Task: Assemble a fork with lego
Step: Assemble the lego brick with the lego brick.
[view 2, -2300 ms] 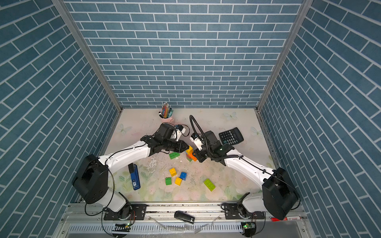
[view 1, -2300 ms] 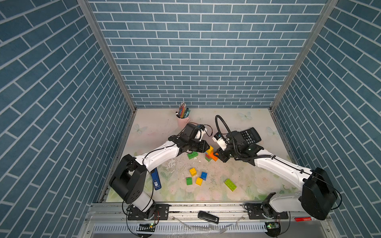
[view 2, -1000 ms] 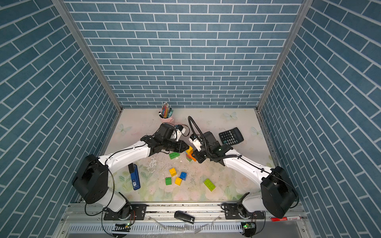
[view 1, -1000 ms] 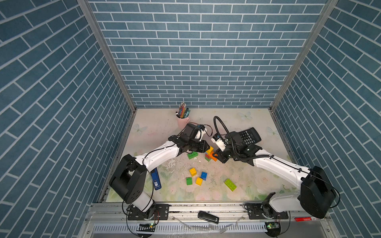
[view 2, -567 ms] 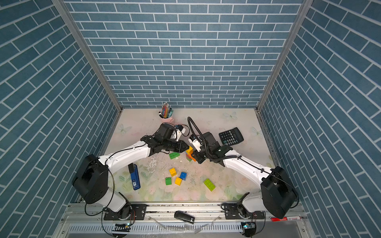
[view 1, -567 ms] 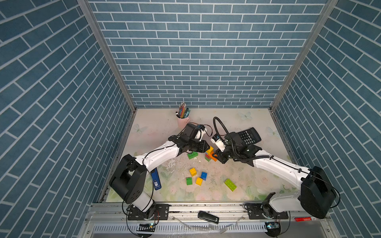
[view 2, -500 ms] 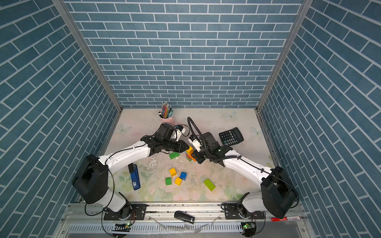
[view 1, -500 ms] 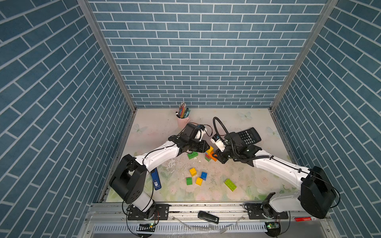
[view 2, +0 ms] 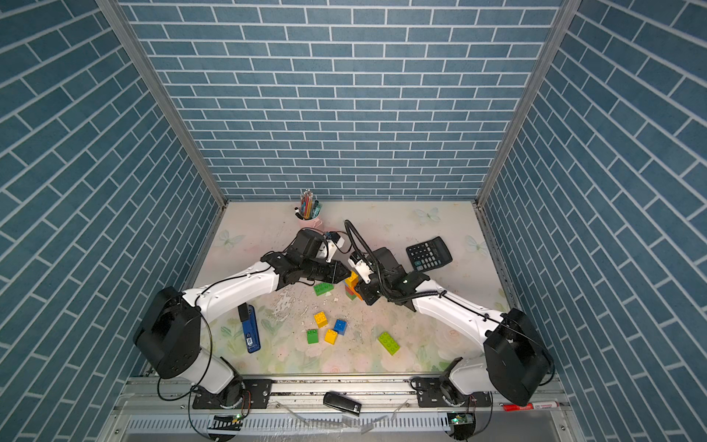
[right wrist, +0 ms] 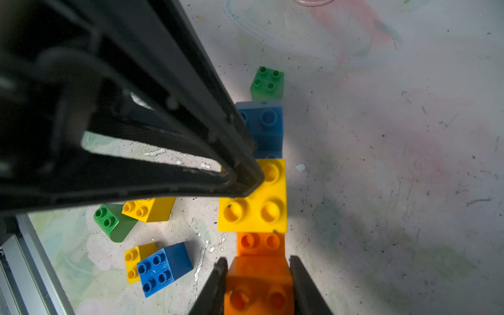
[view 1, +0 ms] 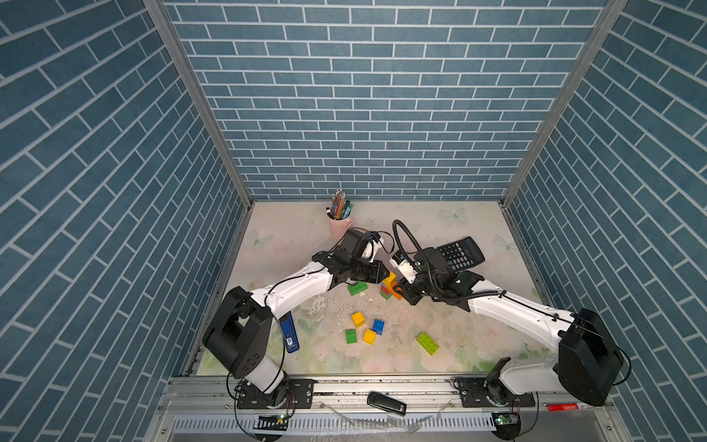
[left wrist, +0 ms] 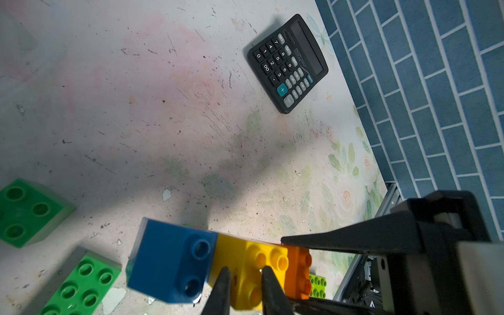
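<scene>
The lego is partly joined: a row of blue (left wrist: pixel 169 267), yellow (left wrist: pixel 245 259) and orange (left wrist: pixel 298 268) bricks sits mid-table between both arms (view 1: pixel 390 285). My left gripper (left wrist: pixel 245 285) is part open at the yellow brick (right wrist: pixel 253 207). At the other end my right gripper (right wrist: pixel 257 272) is shut on the orange brick (right wrist: pixel 259 270), a finger on each side. Loose bricks lie nearer the front: green oblong (view 1: pixel 357 288), yellow (view 1: pixel 358 318), blue (view 1: pixel 378 326), green (view 1: pixel 351 336), yellow (view 1: pixel 369 336), lime oblong (view 1: pixel 427 343). Both top views show red and green bricks low in the assembly (view 2: pixel 354 287).
A black calculator (view 1: pixel 459 252) lies behind my right arm. A pink cup of pens (view 1: pixel 338 225) stands at the back. A blue device (view 1: pixel 289 332) lies by my left arm's base. A black object (view 1: pixel 386 403) rests on the front rail.
Since the earliest frames my right gripper and the joined bricks have shifted slightly toward the left arm. Over the last second nothing visibly moves.
</scene>
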### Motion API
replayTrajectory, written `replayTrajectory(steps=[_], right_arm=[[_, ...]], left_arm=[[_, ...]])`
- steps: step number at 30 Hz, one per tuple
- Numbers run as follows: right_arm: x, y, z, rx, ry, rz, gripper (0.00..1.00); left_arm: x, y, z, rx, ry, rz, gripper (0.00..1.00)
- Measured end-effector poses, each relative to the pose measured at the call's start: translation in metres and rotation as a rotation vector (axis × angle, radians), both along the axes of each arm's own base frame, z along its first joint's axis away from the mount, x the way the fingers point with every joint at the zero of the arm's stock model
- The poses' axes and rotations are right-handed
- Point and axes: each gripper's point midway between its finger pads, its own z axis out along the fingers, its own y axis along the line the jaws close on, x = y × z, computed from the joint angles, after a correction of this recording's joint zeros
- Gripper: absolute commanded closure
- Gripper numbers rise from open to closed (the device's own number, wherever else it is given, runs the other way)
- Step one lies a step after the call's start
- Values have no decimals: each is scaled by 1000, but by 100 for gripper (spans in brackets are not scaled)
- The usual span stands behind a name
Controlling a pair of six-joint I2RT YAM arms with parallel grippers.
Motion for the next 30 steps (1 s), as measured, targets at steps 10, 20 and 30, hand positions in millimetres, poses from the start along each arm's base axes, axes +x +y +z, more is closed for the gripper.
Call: replayTrajectory(steps=[10,20,30], right_arm=[[0,1,-1,-5,-8,-1,100],[2,2,-2,-9,-14,-5,100],[3,2,-2,-8,-16,-6,54]], left_arm=[[0,0,0,0,-1,0,78],[2,0,1,0,-7,5,78],[2,0,1,-2,-12,6,79]])
